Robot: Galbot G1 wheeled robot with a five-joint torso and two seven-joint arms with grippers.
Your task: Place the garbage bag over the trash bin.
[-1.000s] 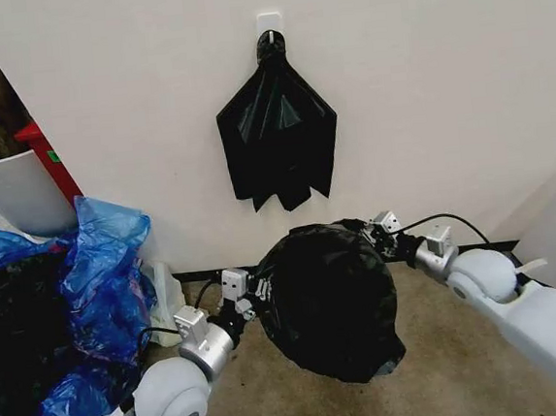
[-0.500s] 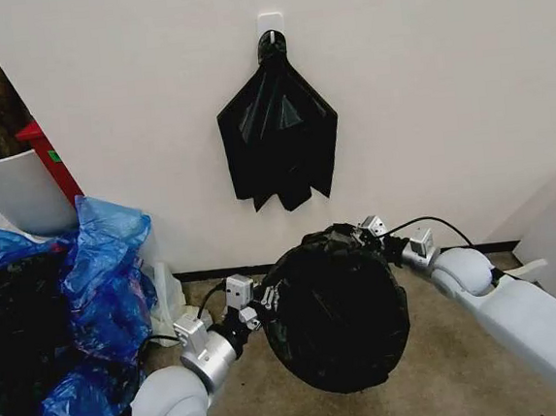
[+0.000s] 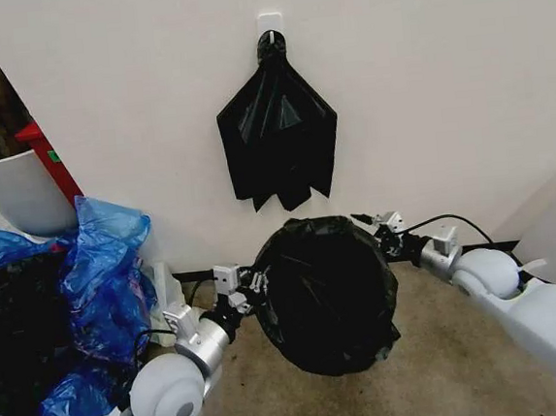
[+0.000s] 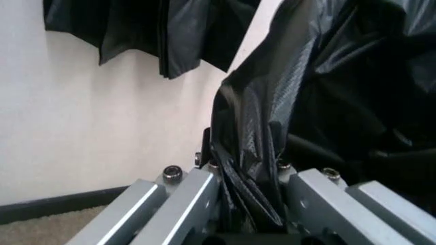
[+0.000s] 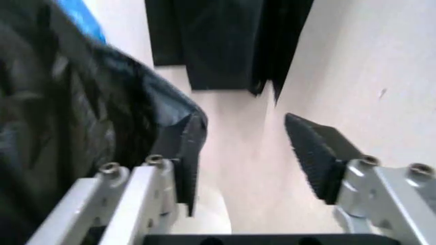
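A robot faces a plain white wall (image 3: 442, 77), with both arms reaching forward low over a tan carpeted floor (image 3: 448, 368). Between the two arms sits the garbage bag (image 3: 327, 296), a glossy black plastic bag spread open, its round mouth facing up, just in front of the wall's dark baseboard. The trash bin cannot be made out under the plastic.

The left claw (image 3: 256, 286) is at the bag's left edge. In the left wrist view, its two metal fingers (image 4: 187, 199) are pressed together on a bunched fold of the bag's black plastic, which rises out from between them. So the bag lies directly in this claw and spreads away from it toward the robot's right.

The right claw (image 3: 375, 227) is at the bag's upper right edge, close to the wall. In the right wrist view its fingers stand apart with a clear gap between them. One finger lies against the bag's black rim, and the other, tipped with a dark ribbed pad (image 5: 315, 153), is free in the air beside the wall. The bag lies to one side of this claw, touching it but not pinched.

Higher on the wall, a second black bag (image 3: 278, 135) hangs folded from a white hook (image 3: 269, 26). To the robot's left are crumpled blue plastic bags (image 3: 99, 272) and a large white planter pot (image 3: 18, 192).
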